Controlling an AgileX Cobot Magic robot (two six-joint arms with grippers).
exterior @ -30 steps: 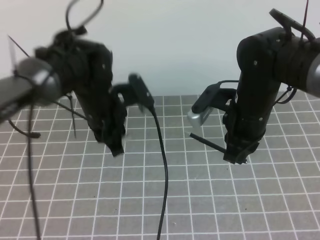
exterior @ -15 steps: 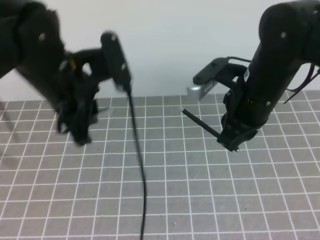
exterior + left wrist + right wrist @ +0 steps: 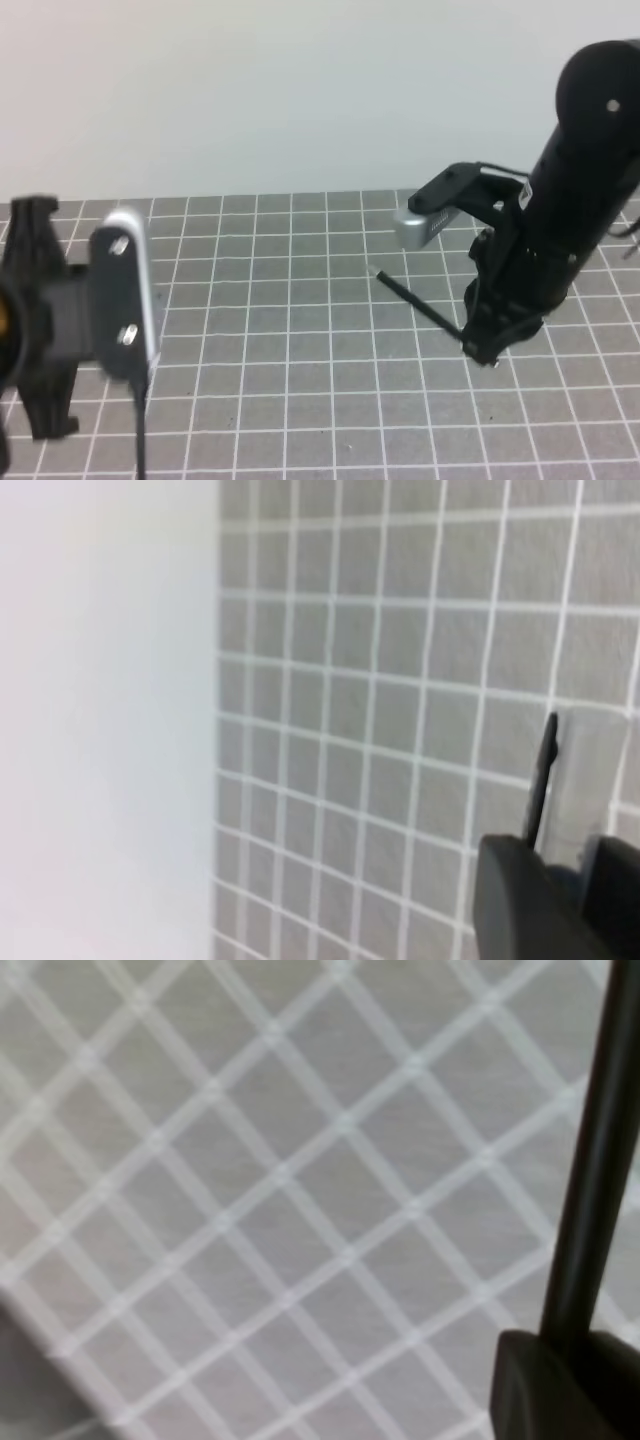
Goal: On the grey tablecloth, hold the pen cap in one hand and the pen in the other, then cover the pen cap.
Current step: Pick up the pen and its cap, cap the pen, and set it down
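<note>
Holding the pen (image 3: pixel 420 308) in our right gripper (image 3: pixel 488 350), we have one half of the pick-up done: the jaws pinch the rear of the barrel, and the shaft slants up and to the left over the grey tablecloth (image 3: pixel 300 400), clear of the cloth. The right wrist view shows the same black shaft (image 3: pixel 590 1180) rising from between the fingers.

Our left gripper (image 3: pixel 560 900) is pressed together at the bottom of its wrist view, and a thin black sliver (image 3: pixel 542 780) stands up from between the fingers. We take this to be the pen cap, or its clip (it is too slim and blurred to be sure). In the high view the left arm sits low at the left edge, well apart from the pen, and only its camera mount (image 3: pixel 125 300) shows clearly.

So both pieces seem to be in hand. What is left, as we judge it, is bringing the two arms together, lining the cap up with the tip, and pushing it on.
</note>
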